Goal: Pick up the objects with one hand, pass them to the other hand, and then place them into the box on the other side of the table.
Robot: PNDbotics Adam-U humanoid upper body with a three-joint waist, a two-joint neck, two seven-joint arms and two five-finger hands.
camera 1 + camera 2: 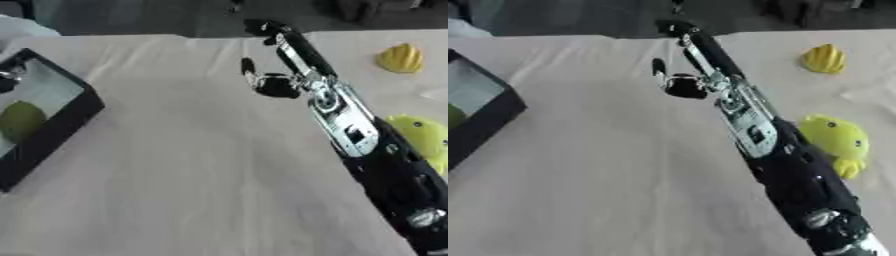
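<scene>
Right hand extended over the tabletop's far middle, fingers bent and open, holding nothing; yellow duck toy beside the forearm near the right edge and yellow shell-shaped toy toward the far right corner, both probably light, smooth, best grasped across the body; box at the left edge.

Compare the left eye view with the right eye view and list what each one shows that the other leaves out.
Only the left eye view shows the whole near corner of the black box and most of the yellow-green round thing inside it; there the arm covers part of the yellow-green duck-like toy. Only the right eye view shows that toy almost whole, clear of the arm. Both show the right hand stretched out with bent, open fingers over the pale tablecloth, and the yellow shell-shaped toy at the far right.
</scene>
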